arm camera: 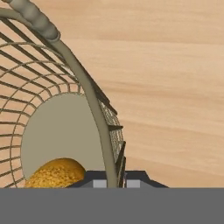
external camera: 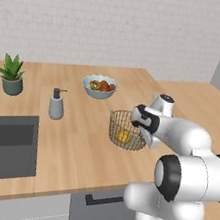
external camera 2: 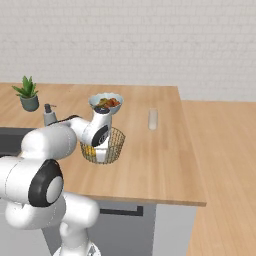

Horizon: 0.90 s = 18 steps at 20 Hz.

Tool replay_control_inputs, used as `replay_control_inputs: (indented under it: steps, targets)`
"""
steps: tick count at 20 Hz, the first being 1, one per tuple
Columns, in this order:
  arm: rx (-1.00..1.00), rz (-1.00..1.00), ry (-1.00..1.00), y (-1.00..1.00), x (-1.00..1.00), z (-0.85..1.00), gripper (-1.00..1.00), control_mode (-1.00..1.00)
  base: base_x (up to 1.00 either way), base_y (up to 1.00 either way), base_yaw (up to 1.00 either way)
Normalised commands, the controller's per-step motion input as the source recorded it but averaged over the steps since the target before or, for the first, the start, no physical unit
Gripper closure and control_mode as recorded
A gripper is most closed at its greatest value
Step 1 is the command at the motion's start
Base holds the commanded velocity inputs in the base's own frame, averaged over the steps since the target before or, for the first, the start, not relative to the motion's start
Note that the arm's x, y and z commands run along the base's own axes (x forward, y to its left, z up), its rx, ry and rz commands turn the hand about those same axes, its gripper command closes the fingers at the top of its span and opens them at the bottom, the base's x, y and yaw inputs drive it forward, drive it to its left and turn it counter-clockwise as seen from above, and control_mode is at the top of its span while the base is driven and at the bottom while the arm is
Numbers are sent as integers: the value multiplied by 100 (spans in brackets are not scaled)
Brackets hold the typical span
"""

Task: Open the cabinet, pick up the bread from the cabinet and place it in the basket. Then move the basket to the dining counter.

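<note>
Wood counter w/ basket holding bread; gripper clamped on basket rim, fruit bowl just behind.

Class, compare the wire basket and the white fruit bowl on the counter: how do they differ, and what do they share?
The basket has see-through tan wire sides; the fruit bowl is solid white with a scalloped rim. The basket holds one golden bread roll; the bowl holds mixed fruit. The end effector is shut on the basket's rim; the bowl stands apart, untouched. Both are round, open-topped and upright on the wooden counter.
</note>
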Motion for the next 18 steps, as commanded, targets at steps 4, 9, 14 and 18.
replay_control_inputs:
  steps: [4,9,14,18]
  targets:
    - [0,0,0,14,0,0,-100,-100,0,0,0]
    - [-2,0,1,19,0,1,-100,-100,0,0,0]
    - [-14,0,1,6,0,23,-100,-100,0,0,0]
    - [-16,0,0,0,-40,80,-100,-100,0,0,0]
